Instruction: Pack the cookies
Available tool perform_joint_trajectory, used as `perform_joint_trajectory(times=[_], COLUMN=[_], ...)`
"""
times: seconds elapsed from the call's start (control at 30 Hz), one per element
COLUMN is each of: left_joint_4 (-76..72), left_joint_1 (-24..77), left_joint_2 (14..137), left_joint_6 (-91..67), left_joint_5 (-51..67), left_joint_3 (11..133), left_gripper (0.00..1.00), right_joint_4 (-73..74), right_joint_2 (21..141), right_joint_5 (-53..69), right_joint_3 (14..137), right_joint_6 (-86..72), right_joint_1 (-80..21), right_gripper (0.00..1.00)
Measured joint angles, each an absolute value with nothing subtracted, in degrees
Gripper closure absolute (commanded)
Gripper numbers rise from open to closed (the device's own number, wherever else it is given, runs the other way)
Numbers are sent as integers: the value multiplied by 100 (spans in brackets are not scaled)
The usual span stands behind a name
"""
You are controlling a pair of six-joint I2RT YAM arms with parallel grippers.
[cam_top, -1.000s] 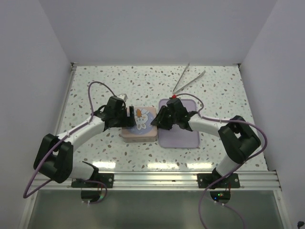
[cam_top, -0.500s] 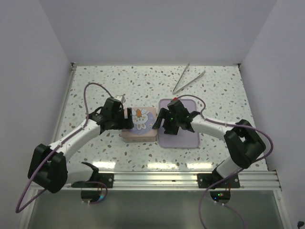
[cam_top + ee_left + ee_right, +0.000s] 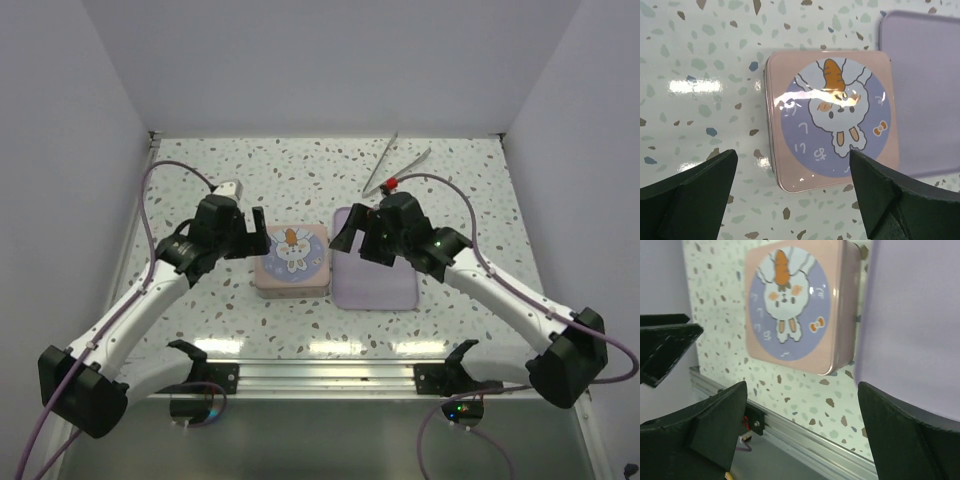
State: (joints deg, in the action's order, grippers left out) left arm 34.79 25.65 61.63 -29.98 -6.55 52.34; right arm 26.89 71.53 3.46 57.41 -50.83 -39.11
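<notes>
**Q:** Progress of packing: what do the three views establish?

**A:** Closed container. The pink square metal tin (image 3: pixel 291 261), its lid printed with a white rabbit and an orange carrot, rests on the speckled terrazzo desk (image 3: pixel 470 200) with the lid seated flat on all visible edges. Just beside it, on the right, lies the lilac rectangular tray (image 3: pixel 378 285); no cookie shows on it.

**Q:** Where are the cookies?

**A:** No small round cookies appear in any view, neither on the desk nor on the tray. The likely reading is that they are inside the lidded tin, though the lid hides the contents and this cannot be confirmed.

**Q:** State of the jaws?

**A:** The left jaws stand spread wide at the tin's left side and grip nothing. The left wrist view shows the whole lid between and beyond the two dark fingers (image 3: pixel 687 192), with no contact. The right jaws are likewise wide apart and empty, above the far left corner of the tray, so the tin lies between the two arms.

**Q:** What remains?

**A:** Judged from this layout, little. Filling and lidding appear complete, leaving at most the retreat of both arms. The pair of metal tongs (image 3: pixel 397 163) lies well apart at the far right.
</notes>
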Motion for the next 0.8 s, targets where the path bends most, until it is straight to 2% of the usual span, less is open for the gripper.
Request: perform_joint_trajectory(times=[0.47, 0.8], left_joint_4=[3760, 3747], left_joint_1=[2565, 2565], left_joint_2=[5188, 4766], left_joint_6=[-3411, -3361], left_joint_5=[-1938, -2644], left_joint_3=[5706, 5765], left_gripper=[0, 0], right_joint_4=[3326, 3398], right_joint_2=[5417, 5124], right_joint_5=[187, 38], right_joint_3=[6267, 6442], right_joint_6=[-4429, -4311], right_joint_1=[-3911, -3911], right_gripper=[1, 1])
